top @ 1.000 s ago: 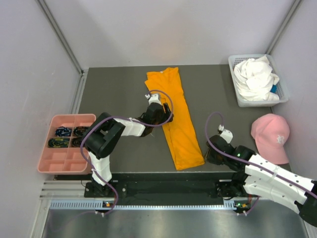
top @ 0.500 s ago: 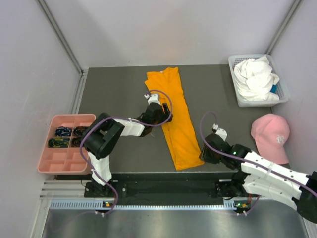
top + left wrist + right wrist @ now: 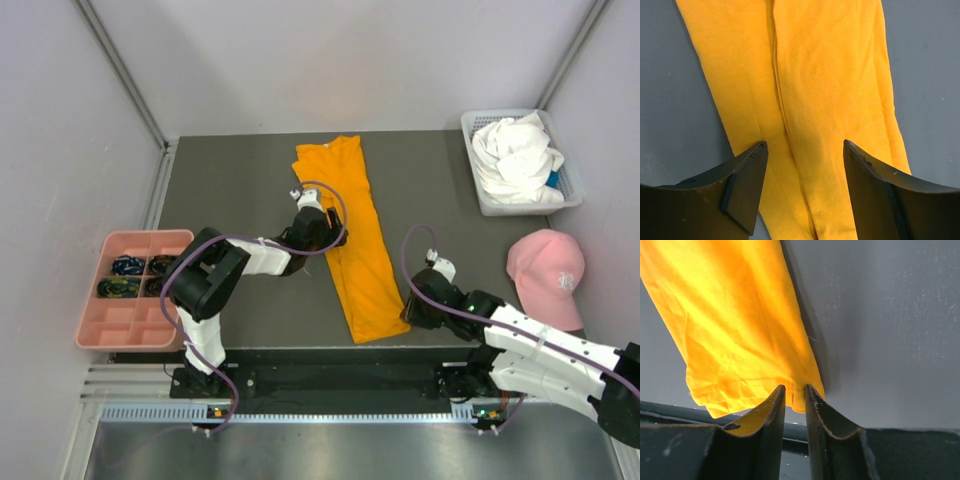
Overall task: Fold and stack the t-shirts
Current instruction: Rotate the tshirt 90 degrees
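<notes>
Grey tabletop (image 3: 240, 180) fills the stall, and the orange t-shirt (image 3: 355, 230) lies down its middle, folded lengthwise into one long strip from the far side to the near edge. Off in the far right corner, the white t-shirt (image 3: 515, 155) sits bunched in a pale basket (image 3: 478, 205), well apart from both arms. Halfway along the strip's left edge hangs the left gripper (image 3: 805, 147), jaws spread wide over the cloth and holding nothing. At the strip's near right corner is the right gripper (image 3: 795, 387), jaws drawn narrow with the hem corner between the tips; whether they pinch it I cannot tell.
</notes>
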Controlling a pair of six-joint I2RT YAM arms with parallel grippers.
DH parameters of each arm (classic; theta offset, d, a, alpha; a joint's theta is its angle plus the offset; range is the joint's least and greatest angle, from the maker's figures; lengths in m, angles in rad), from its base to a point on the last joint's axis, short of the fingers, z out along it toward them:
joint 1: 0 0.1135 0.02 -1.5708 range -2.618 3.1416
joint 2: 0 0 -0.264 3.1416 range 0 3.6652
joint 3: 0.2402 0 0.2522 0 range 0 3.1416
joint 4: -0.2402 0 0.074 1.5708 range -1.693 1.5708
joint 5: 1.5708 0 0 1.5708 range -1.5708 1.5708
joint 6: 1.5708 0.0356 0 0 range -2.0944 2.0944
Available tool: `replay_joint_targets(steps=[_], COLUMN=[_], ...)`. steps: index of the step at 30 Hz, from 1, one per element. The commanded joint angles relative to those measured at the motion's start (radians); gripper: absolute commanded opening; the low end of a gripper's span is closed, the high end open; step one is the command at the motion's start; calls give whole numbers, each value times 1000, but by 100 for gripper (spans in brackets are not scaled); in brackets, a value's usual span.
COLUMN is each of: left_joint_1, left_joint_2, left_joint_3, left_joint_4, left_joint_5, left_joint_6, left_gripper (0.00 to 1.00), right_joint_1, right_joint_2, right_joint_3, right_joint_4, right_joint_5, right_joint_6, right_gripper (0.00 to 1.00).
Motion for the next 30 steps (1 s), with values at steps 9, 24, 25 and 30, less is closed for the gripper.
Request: replay_joint_targets(steps=[9, 24, 25, 30], left_joint_1=[32, 40, 42, 42], left_joint_2=[-20, -26, -25, -26], left_joint_3=[-52, -57, -57, -55], left_joint_4=[-105, -105, -105, -107], left_joint_5=[-33, -30, -29, -32], left_joint_6=[16, 19, 19, 20], left_gripper=[67, 68, 67, 67], right_joint_1=[13, 13, 13, 13], right_joint_2=[0, -44, -43, -43], right_joint_3=[-22, -6, -5, 6], right_joint_4=[30, -80, -86, -134], right_joint_5=[-11, 58, 61, 81], right_joint_6=[-2, 49, 52, 66], right_gripper=[0, 0, 0, 0])
